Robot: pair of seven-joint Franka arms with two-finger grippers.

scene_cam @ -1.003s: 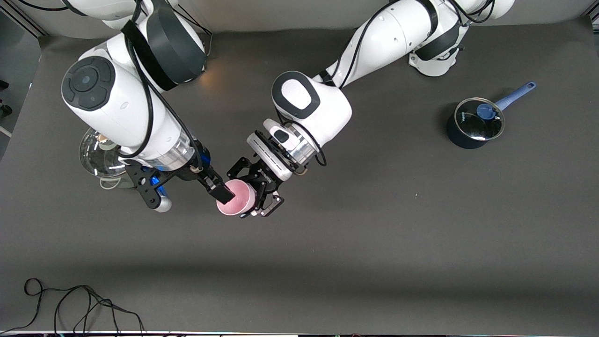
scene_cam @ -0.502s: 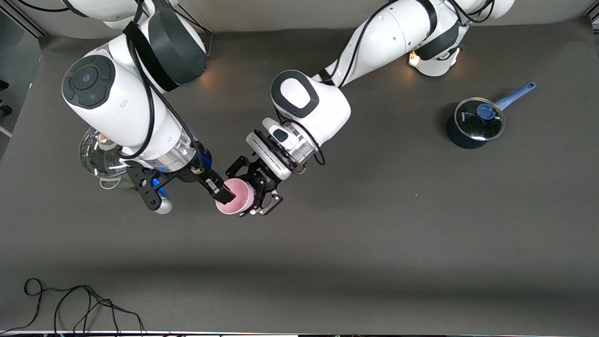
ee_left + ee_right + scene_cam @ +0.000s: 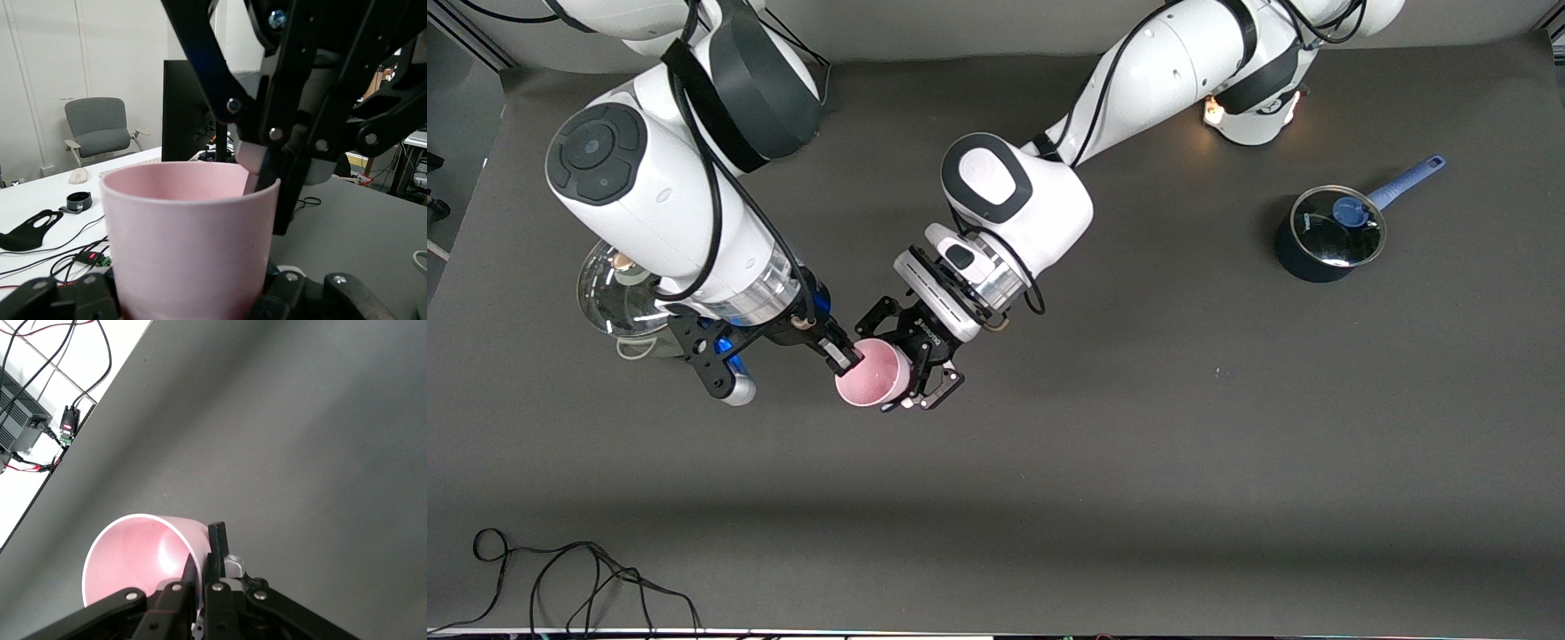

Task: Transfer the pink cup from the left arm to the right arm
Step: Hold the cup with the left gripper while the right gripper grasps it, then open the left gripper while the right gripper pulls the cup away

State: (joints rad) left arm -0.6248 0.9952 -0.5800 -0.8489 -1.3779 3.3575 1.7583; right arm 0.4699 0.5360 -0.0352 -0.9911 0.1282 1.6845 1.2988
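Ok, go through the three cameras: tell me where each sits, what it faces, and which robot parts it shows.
Front view: high across the table, facing both bases; shows both arms, left claw and right claw shut on the pink cup.
Left wrist view: on the left wrist, facing the pink cup side-on; shows the right claw on its rim.
Right wrist view: on the right wrist, looking down at the table; shows the right claw.
All share the cup.

A grey office chair (image 3: 101,129) is seen by a white wall (image 3: 40,73); a white desk (image 3: 47,200) is strewn with cables (image 3: 60,257).
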